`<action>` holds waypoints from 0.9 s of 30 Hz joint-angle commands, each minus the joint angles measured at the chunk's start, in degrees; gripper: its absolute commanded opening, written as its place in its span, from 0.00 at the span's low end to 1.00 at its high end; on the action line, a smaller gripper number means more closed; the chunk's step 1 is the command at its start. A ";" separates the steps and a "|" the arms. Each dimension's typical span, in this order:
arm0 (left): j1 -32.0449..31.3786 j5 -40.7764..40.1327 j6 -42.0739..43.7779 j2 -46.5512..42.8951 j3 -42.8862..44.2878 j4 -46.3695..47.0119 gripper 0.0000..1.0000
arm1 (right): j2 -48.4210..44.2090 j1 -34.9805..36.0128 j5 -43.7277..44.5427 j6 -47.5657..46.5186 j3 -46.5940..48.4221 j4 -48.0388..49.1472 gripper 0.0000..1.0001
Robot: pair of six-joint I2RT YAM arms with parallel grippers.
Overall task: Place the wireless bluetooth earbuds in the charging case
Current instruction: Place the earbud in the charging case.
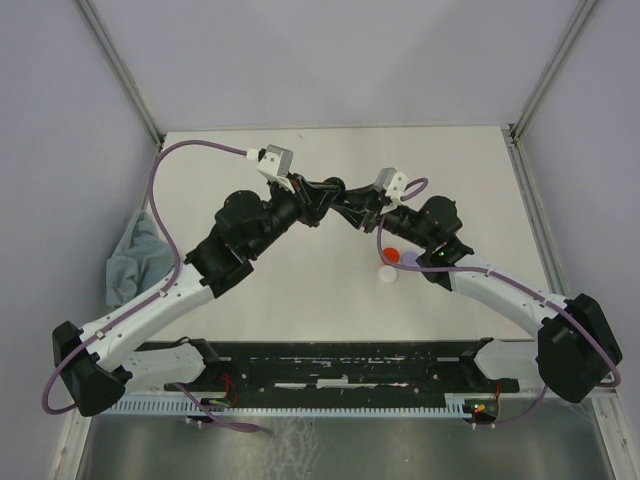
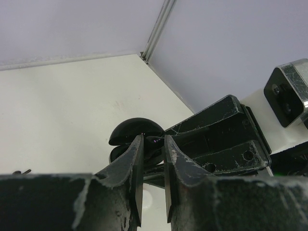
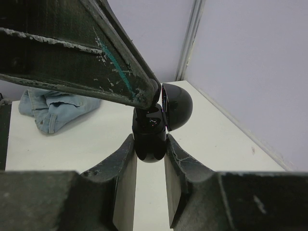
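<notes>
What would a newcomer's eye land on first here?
Both hands meet at centre: the right hand grips an open black charging case, with the left hand at its mouth. Then a red disc and a white disc by the right arm, and a blue cloth at the left edge.

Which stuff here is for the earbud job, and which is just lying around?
For the job: open black charging case, right gripper holding it, left gripper at its mouth; likely the red case, lavender case and white case.
Lying about: blue cloth.
</notes>
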 commanded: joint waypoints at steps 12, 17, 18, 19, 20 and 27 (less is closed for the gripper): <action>-0.44 -0.75 1.45 1.04 0.19 0.28 0.27 | -1.41 0.16 0.74 0.78 1.76 3.05 0.03; -0.46 -1.58 0.71 1.17 0.86 -0.45 0.39 | -0.87 0.16 1.72 0.80 1.44 3.05 0.03; -0.46 -1.81 0.33 1.12 0.95 -0.51 0.41 | -0.77 0.20 2.64 0.87 1.25 3.02 0.03; -0.44 -2.10 -0.02 1.03 1.00 -0.59 0.44 | -0.64 0.16 3.62 0.88 1.01 2.97 0.02; -0.50 -2.51 -0.36 0.93 1.19 -0.91 0.47 | -0.47 0.18 4.49 0.89 0.66 2.88 0.02; -0.21 -5.52 -1.31 0.72 4.01 -5.57 0.60 | 0.49 0.01 9.52 1.12 -2.54 3.26 0.02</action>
